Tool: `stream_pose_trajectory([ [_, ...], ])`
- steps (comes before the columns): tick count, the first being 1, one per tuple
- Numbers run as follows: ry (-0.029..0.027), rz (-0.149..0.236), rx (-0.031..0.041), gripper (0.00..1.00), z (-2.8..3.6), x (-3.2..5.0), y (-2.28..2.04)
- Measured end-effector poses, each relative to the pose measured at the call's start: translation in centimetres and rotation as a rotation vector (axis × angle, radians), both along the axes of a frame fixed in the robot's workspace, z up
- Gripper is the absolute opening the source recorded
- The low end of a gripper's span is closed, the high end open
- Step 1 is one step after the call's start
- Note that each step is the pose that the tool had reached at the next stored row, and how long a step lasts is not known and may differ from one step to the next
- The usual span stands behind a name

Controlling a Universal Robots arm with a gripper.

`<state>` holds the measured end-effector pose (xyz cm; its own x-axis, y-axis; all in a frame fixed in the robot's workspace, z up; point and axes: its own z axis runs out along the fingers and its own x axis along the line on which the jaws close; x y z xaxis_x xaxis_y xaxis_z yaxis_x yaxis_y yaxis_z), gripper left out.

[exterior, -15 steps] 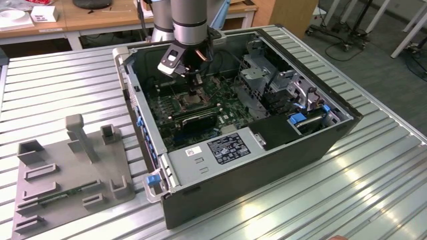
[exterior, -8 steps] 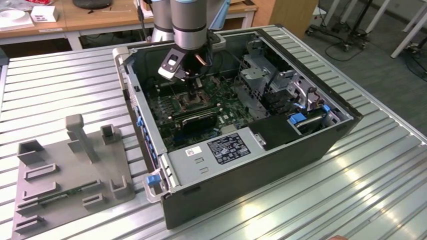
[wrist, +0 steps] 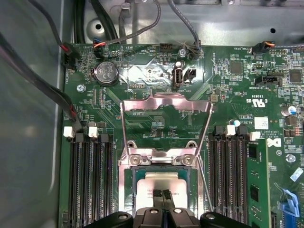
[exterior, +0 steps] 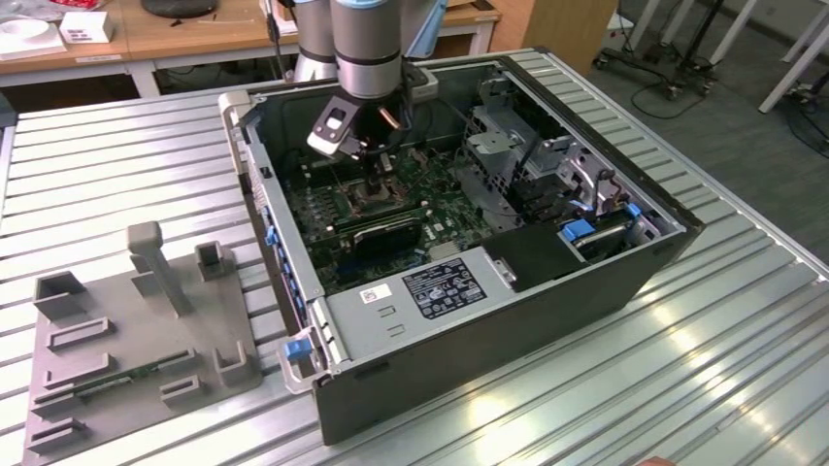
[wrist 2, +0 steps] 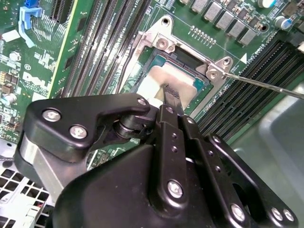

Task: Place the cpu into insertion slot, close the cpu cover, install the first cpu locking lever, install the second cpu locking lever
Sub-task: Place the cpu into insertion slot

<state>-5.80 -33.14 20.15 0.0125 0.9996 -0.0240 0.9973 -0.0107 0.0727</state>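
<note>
Cpu sits flat in the slot; probably light, stiff, fragile, best taken by opposite edges. Gripper, fingers pressed together, touches its top. Cover stands open.

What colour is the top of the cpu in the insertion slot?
Pale silvery-tan metal; the cpu shows best in the second wrist view.

The silvery cpu lies flat in the insertion slot, at ten o'clock within the case in the exterior view. The cpu cover stands raised open.
</note>
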Motion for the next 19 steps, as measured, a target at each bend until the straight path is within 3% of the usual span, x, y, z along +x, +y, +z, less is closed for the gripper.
stream_pose_trajectory([
  [14, -0.0004, 0.0, 0.0004, 0.11, -0.25, 0.0, 0.0],
  [19, -0.0001, 0.0, 0.0002, 0.11, 0.91, 0.0, 0.0],
])
